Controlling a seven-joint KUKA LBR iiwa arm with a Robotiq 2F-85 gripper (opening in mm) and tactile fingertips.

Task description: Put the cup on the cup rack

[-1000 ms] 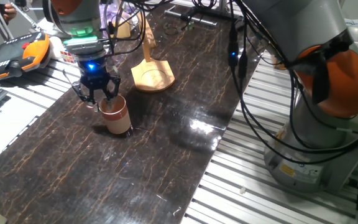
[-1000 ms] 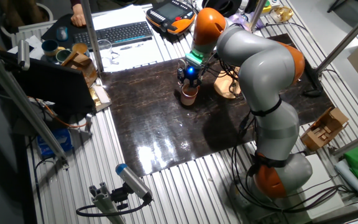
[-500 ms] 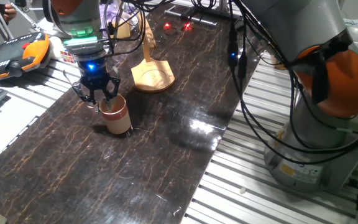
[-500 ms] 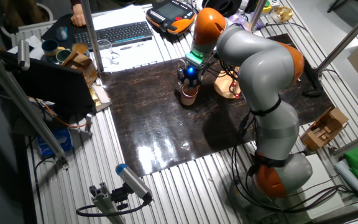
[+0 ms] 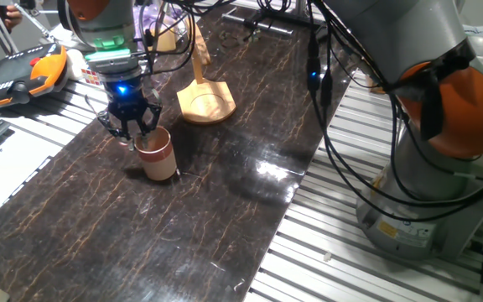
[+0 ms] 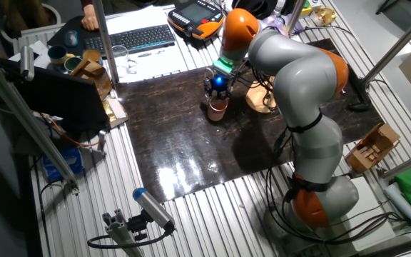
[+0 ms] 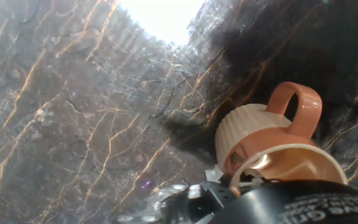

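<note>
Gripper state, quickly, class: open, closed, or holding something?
Gripper: fingers at the rim of the upright cup; whether it is gripping cannot be told.

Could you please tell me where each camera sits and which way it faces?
One fixed view: above the table, looking down at a slant along the dark top; shows the gripper at the cup, the cup rack beyond, and the arm's base.
The other fixed view: high, looking down; the whole arm bends over the cup.
Hand view: on the hand, facing down at the cup, which has a handle.
All three share the cup.
</note>
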